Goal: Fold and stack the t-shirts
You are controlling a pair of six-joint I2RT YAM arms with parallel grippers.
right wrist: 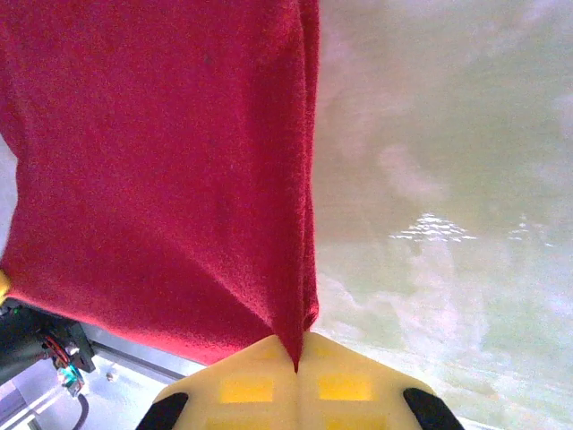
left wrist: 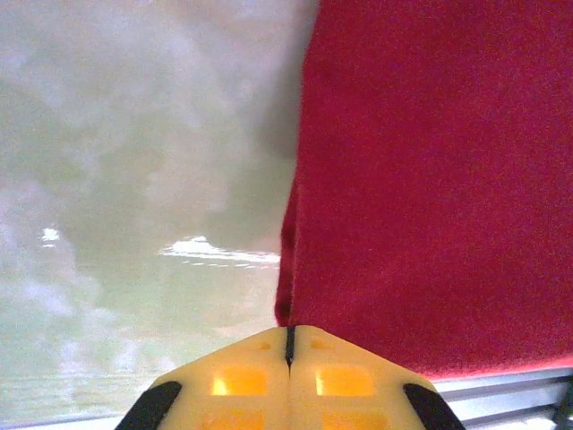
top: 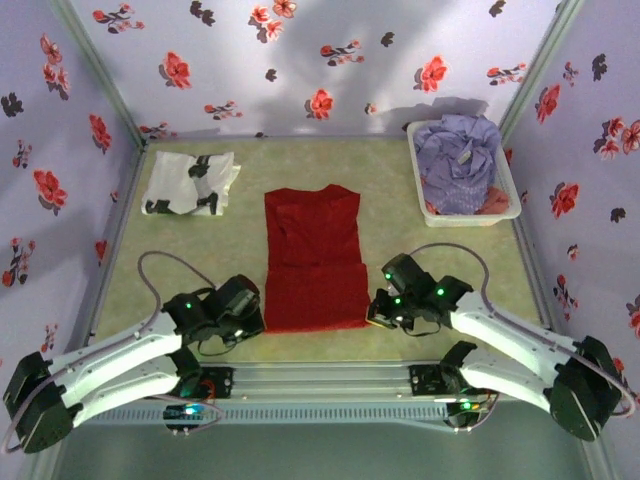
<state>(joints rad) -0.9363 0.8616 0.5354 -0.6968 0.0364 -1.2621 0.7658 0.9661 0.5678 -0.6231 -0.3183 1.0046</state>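
Red t-shirt [top: 313, 255], near corners hidden within left pincer [left wrist: 288, 335] and right pincer [right wrist: 297, 348]

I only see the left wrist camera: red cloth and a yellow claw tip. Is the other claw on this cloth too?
Observer: Yes, the right claw is shut on the other near corner of the red t-shirt.
Operator: Are there more shirts around?
Observer: A folded white t-shirt with black print lies at the far left of the table.
Operator: Any others?
Observer: A lavender t-shirt sits crumpled in the white basket at the far right.
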